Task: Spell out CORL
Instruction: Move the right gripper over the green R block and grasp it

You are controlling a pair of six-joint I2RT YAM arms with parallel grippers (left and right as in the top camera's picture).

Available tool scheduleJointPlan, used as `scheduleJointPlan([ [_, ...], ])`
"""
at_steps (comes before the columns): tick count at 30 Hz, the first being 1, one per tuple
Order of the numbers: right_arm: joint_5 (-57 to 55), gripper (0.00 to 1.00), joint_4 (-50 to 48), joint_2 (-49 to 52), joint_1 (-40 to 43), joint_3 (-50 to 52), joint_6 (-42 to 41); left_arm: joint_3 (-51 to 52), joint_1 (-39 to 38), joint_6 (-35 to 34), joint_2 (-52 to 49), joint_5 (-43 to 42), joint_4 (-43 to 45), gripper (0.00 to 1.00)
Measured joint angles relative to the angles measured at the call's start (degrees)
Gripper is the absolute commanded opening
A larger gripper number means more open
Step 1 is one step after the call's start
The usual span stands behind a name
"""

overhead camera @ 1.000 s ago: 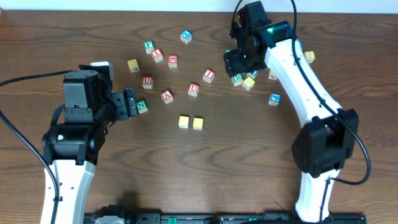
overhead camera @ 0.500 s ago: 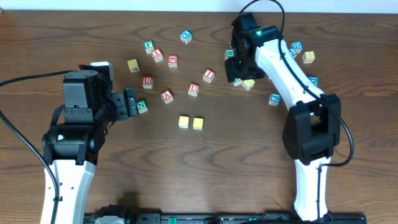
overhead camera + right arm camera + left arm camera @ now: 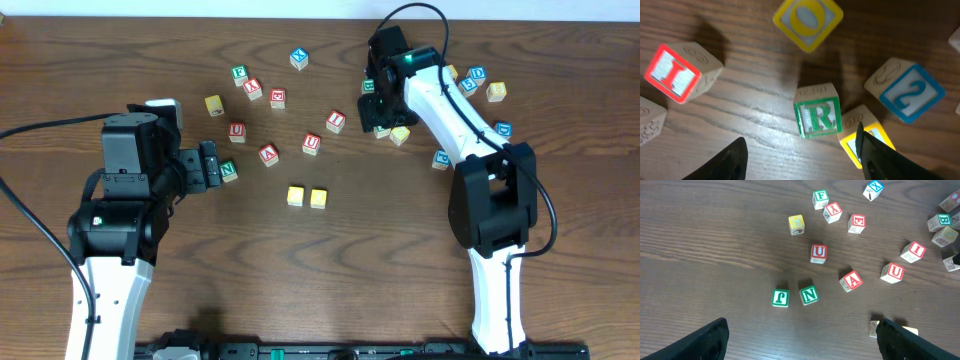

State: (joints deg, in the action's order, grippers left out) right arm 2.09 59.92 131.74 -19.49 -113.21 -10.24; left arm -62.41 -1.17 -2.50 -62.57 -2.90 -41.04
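Observation:
Two yellow-faced cubes (image 3: 295, 196) (image 3: 318, 198) sit side by side at the table's middle; their letters are unreadable. One of them peeks out by the left gripper's right finger (image 3: 874, 328). The green R cube (image 3: 817, 116) lies just ahead of my open right gripper (image 3: 802, 162), between its finger lines and apart from both. It also shows overhead (image 3: 382, 130) under the right gripper (image 3: 378, 105). I cannot pick out the blue L among the blue cubes. My left gripper (image 3: 800, 342) (image 3: 210, 165) is open and empty.
Around the R are a yellow O cube (image 3: 808, 20), a red I (image 3: 675, 70), a blue 2 (image 3: 907, 90) and a yellow cube (image 3: 860, 142) touching it. Green J (image 3: 780, 298) and N (image 3: 809, 295) lie ahead of the left gripper, with red-lettered cubes (image 3: 268, 154) beyond.
The right arm's forearm has swung toward the far side, and its wrist has come down over the cube cluster. The left arm and the cubes have not moved.

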Motion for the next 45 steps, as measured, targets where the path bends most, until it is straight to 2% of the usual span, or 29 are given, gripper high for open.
scheduleJointPlan([
  [15, -0.02, 0.61, -1.97, 2.58, -0.04, -0.11, 1.33, 0.0, 0.0, 0.0, 0.0, 0.0, 0.0, 0.92],
  [22, -0.04, 0.48, -2.25, 3.17, -0.04, -0.11, 1.75, 0.0, 0.0, 0.0, 0.0, 0.0, 0.0, 0.93],
  [28, -0.2, 0.45, -2.12, 3.17, -0.02, -0.11, 1.7, 0.0, 0.0, -0.02, 0.0, 0.0, 0.0, 0.92],
  [38, -0.24, 0.44, -2.08, 3.17, -0.02, -0.09, 1.4, 0.0, 0.0, 0.0, 0.0, 0.0, 0.0, 0.92],
  [45, -0.61, 0.42, -1.86, 3.17, -0.02, -0.09, -1.79, 0.0, 0.0, 0.0, 0.0, 0.02, 0.0, 0.92],
])
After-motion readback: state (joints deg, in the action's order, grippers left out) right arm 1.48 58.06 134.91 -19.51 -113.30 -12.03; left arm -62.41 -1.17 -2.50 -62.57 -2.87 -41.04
